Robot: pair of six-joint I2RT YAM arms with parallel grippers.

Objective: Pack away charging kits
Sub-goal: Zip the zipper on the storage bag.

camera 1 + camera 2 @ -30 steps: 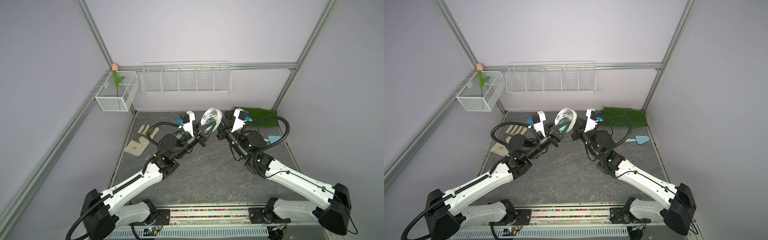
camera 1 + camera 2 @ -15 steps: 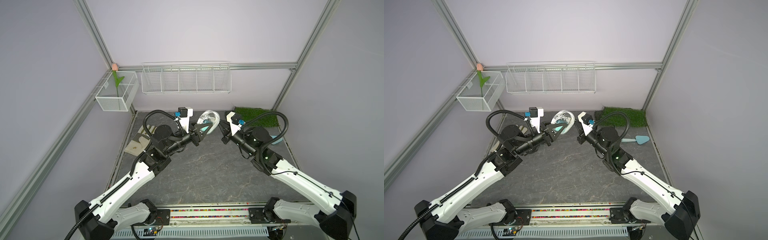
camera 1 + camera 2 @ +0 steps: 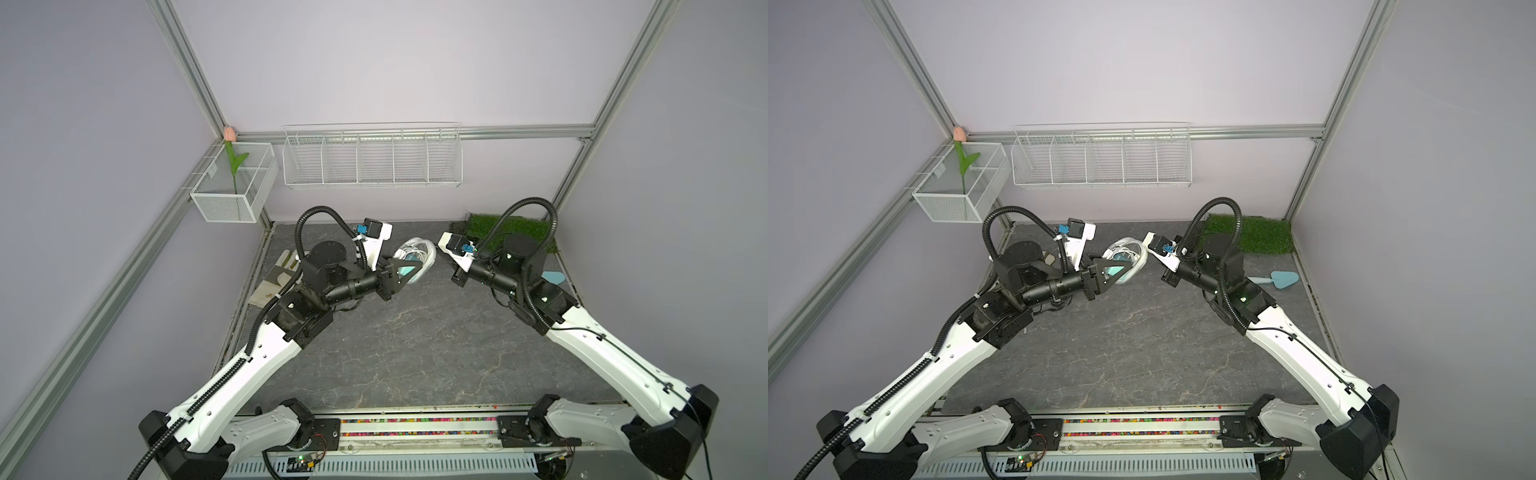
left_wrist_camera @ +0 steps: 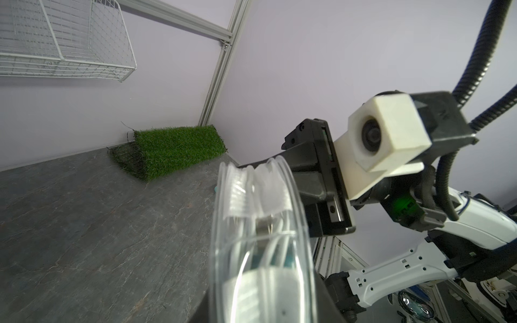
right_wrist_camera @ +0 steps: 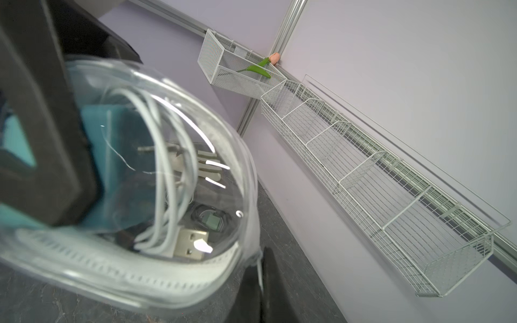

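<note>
A clear oval case [image 3: 419, 254] [image 3: 1128, 254] with a white zip rim hangs above the back of the table. Through its wall [image 5: 145, 212] I see a teal plug adapter [image 5: 123, 134] with prongs, a coiled white cable [image 5: 167, 167] and its USB plug [image 5: 190, 243]. My left gripper [image 3: 401, 272] [image 4: 263, 293] is shut across the case [image 4: 260, 223], one finger on each flat side. My right gripper [image 5: 261, 279] is shut on a thin white zip tab at the case's rim, just right of the case in both top views. No other kit shows.
A beige glove [image 3: 278, 276] lies at the left edge behind my left arm. At the right edge is a light-blue trowel [image 3: 1281, 279], and a green grass mat [image 3: 515, 232] sits at the back right. On the walls hang a wire shelf [image 3: 372, 166] and a mesh box [image 3: 232, 195] holding a tulip.
The case has sunk a little toward the table and turned. Both wrists have dropped lower, and the right wrist has shifted to the right.
</note>
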